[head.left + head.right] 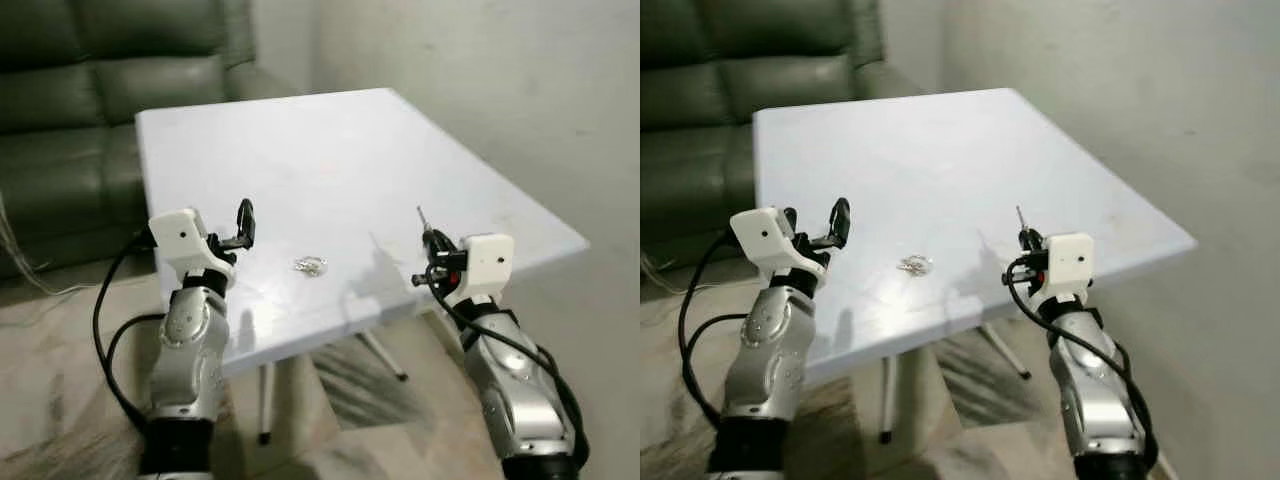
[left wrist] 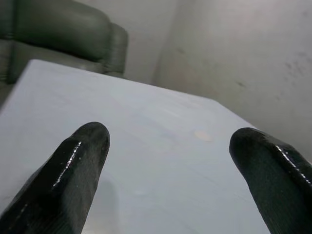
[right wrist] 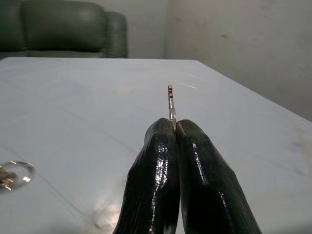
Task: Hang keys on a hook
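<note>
Right gripper (image 3: 173, 127) pinching thin metal piece (image 3: 170, 103), perhaps hook; keys (image 1: 311, 265) on table (image 1: 330, 150).

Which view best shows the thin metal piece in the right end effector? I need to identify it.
The right wrist view: the metal piece sticks out between the shut fingers. Both eye views show it small and distant.

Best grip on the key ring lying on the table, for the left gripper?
Take the keys by the ring's rim, from straight above: they lie flat on the white table, so only the edge offers purchase. The left gripper is open, just to their left; the right gripper is pinching a thin metal pin.
</note>
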### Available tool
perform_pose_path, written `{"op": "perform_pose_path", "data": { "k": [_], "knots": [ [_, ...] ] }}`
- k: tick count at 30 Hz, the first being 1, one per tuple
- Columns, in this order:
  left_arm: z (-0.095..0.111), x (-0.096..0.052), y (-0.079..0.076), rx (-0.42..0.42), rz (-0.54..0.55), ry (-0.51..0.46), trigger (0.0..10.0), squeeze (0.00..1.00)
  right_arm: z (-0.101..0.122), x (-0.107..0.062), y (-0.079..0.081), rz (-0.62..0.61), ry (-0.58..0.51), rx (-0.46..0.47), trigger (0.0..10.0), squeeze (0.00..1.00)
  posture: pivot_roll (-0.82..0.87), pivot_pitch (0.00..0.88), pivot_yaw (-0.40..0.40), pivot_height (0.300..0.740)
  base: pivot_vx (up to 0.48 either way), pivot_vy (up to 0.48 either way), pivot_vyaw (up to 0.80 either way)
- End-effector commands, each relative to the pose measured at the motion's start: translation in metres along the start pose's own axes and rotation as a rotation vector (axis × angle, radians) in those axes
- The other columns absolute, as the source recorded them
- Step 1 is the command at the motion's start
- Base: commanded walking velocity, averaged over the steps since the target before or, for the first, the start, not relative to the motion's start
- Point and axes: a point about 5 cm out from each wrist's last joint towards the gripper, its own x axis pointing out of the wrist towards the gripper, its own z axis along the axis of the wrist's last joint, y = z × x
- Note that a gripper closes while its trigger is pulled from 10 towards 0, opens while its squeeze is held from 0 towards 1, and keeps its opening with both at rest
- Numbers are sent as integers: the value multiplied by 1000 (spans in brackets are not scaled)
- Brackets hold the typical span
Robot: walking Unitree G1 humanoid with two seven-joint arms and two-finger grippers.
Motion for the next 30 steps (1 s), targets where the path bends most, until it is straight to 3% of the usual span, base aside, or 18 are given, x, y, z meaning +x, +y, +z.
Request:
{"op": "perform_pose_path", "data": {
  "k": [1,30],
  "knots": [
    [-1,1,-5,-8,-7,8,10000,0,3,0,-3,-1,-9,-4,10000,0,-31,0,-53,740,0,0,-694],
    [-2,0,-4,25,-3,20,10000,0,5,1,-4,9,-5,-11,10000,0,-33,0,-65,740,0,-17,-691]
  ]
}}
